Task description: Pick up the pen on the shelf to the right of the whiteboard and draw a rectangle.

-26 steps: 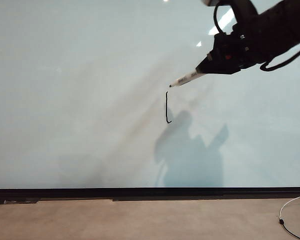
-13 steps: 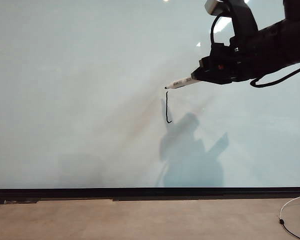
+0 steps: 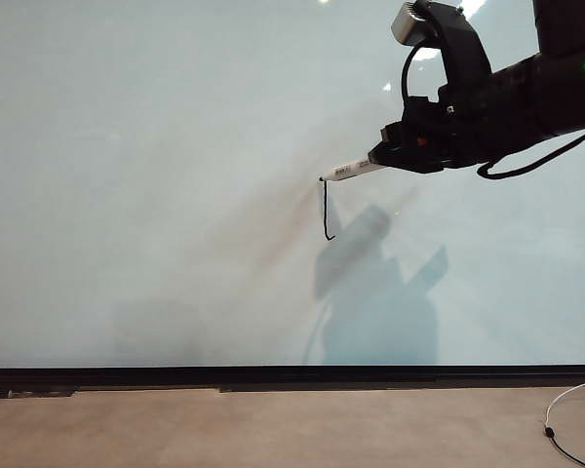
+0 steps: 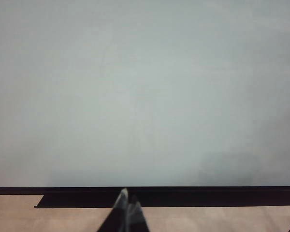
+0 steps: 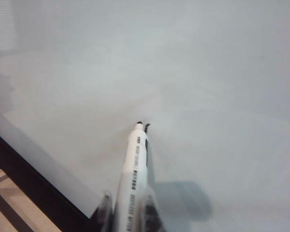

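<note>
The pale whiteboard [image 3: 156, 195] fills most of the exterior view. On it stands one short black vertical stroke [image 3: 325, 210] with a small hook at its lower end, the only part of the rectangle that shows. My right gripper [image 3: 385, 156] is shut on the white pen [image 3: 351, 171], whose black tip sits at the top end of that stroke. The right wrist view shows the pen [image 5: 134, 169] between the gripper [image 5: 129, 212] fingers, tip beside the line's end [image 5: 147, 126]. My left gripper [image 4: 128, 200] is shut, low before the board's black bottom edge [image 4: 183, 195]; nothing is in it.
A tan surface [image 3: 273, 429] runs below the board's black bottom edge [image 3: 273, 375]. A white cable [image 3: 565, 409] lies at the lower right. The arm's shadow [image 3: 370, 292] falls on the board under the stroke.
My right gripper has swung the pen from pointing down-left to nearly level and shifted left; the tip has moved down onto the top end of the black stroke. The left gripper has not moved.
</note>
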Action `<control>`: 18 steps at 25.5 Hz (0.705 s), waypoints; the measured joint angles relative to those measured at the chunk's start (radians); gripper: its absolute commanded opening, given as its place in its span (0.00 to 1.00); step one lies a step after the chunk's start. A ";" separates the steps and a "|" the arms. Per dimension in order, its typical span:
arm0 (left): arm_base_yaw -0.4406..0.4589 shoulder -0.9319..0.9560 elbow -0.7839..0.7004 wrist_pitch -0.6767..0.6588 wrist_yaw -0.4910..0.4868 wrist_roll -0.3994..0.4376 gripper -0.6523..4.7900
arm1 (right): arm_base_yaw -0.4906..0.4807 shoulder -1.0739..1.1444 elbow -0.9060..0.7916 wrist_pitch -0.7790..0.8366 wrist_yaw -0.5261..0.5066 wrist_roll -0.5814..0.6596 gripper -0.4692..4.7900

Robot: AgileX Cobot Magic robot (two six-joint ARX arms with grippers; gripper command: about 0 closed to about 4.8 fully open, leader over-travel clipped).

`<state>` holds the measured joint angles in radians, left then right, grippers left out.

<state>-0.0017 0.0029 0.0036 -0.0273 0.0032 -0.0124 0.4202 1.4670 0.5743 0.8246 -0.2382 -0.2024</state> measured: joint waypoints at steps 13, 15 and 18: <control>0.000 0.000 0.000 0.000 0.000 0.000 0.11 | 0.000 0.000 0.000 0.000 0.032 0.000 0.08; 0.000 0.000 0.000 0.000 0.000 0.000 0.11 | -0.002 0.000 0.000 0.000 0.033 0.000 0.08; 0.000 0.000 0.000 0.000 0.000 0.000 0.11 | -0.008 0.000 0.000 -0.001 0.029 0.000 0.08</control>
<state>-0.0017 0.0029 0.0036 -0.0273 0.0032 -0.0124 0.4118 1.4670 0.5743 0.8238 -0.2096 -0.2024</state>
